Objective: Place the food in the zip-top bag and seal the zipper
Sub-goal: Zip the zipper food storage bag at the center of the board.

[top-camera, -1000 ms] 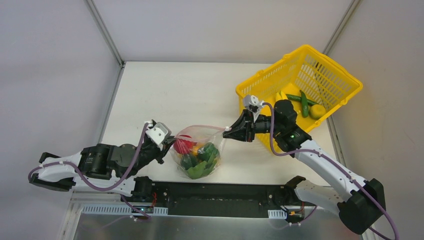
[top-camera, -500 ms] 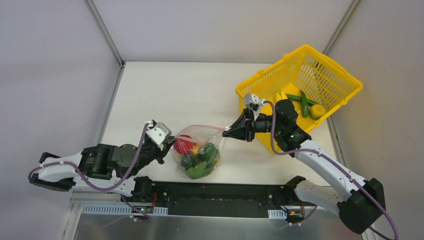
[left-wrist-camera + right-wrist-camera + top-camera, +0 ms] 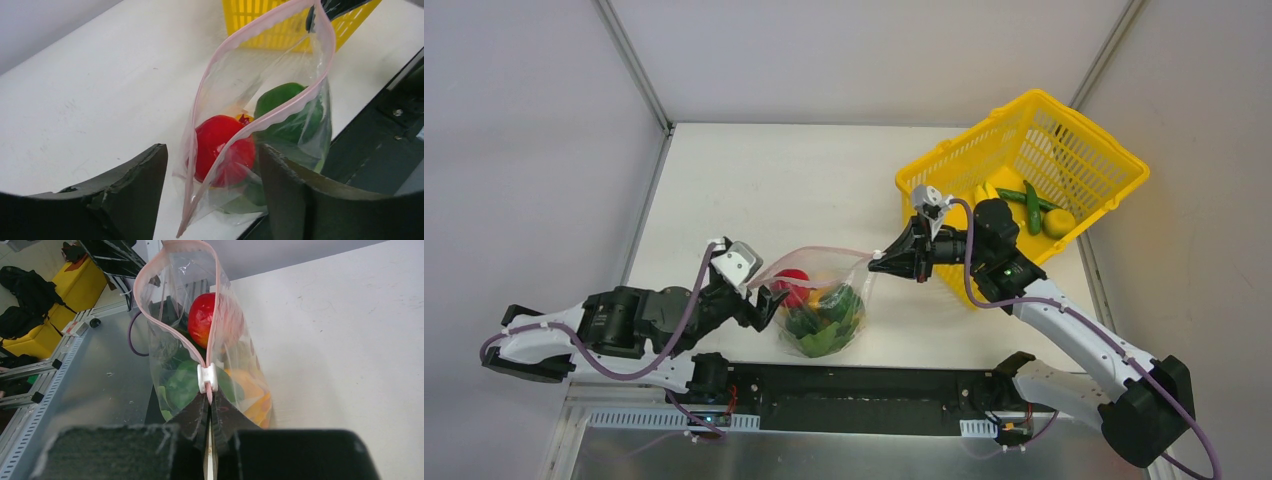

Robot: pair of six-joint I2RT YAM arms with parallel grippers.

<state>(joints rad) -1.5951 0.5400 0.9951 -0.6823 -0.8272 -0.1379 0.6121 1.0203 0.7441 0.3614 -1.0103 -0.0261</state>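
Note:
The clear zip-top bag (image 3: 822, 305) lies near the table's front edge, its mouth gaping. Inside sit a red tomato (image 3: 222, 147), a green bell pepper (image 3: 292, 112) and an orange piece (image 3: 250, 395). Its pink zipper (image 3: 235, 42) runs from the left corner to the right corner. My left gripper (image 3: 762, 303) stands open, its fingers either side of the bag's left corner (image 3: 182, 227) without touching it. My right gripper (image 3: 876, 264) is shut on the zipper's right end, just behind the white slider (image 3: 207, 378).
A yellow mesh basket (image 3: 1024, 165) stands tilted at the back right, with slim green pods (image 3: 1031, 205) and a yellow-green piece (image 3: 1057, 222) inside. The black base rail (image 3: 864, 395) runs along the table's near edge, just below the bag.
My left gripper was shut at the bag's left corner; it has now opened and let that corner go. The right gripper has tightened on the zipper end, barely shifting.

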